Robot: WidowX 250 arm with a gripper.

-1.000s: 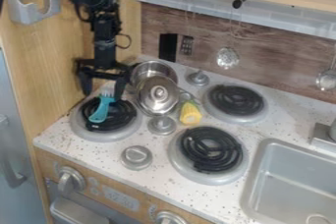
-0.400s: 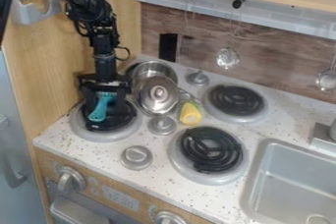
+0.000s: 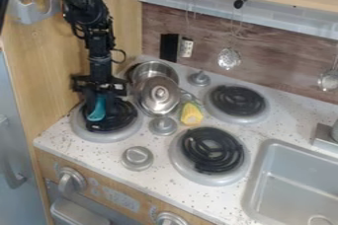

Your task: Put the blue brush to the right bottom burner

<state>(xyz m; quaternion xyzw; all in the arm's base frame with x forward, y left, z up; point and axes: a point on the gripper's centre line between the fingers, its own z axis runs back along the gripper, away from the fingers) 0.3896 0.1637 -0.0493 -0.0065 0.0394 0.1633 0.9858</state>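
The black gripper (image 3: 100,104) hangs low over the left burner (image 3: 135,126), its fingers drawn in against both sides of the blue brush (image 3: 97,112). The brush's blue lower part shows below and between them, above the black coil, while its bristle end is hidden behind the gripper. Whether the brush touches the coil, I cannot tell. At the lower centre, the right bottom burner (image 3: 210,150) has a bare black coil with a silver rim.
Right of the gripper stand a metal pot (image 3: 153,69) and a tilted lid (image 3: 158,95), with a yellow toy (image 3: 191,114) beside them. A back burner (image 3: 235,101) lies farther right, the sink (image 3: 290,184) at lower right. A wooden side wall (image 3: 49,71) rises left.
The gripper has come down over the left burner, and its fingers, wide apart before, have closed in on the brush. Less of the brush shows now.
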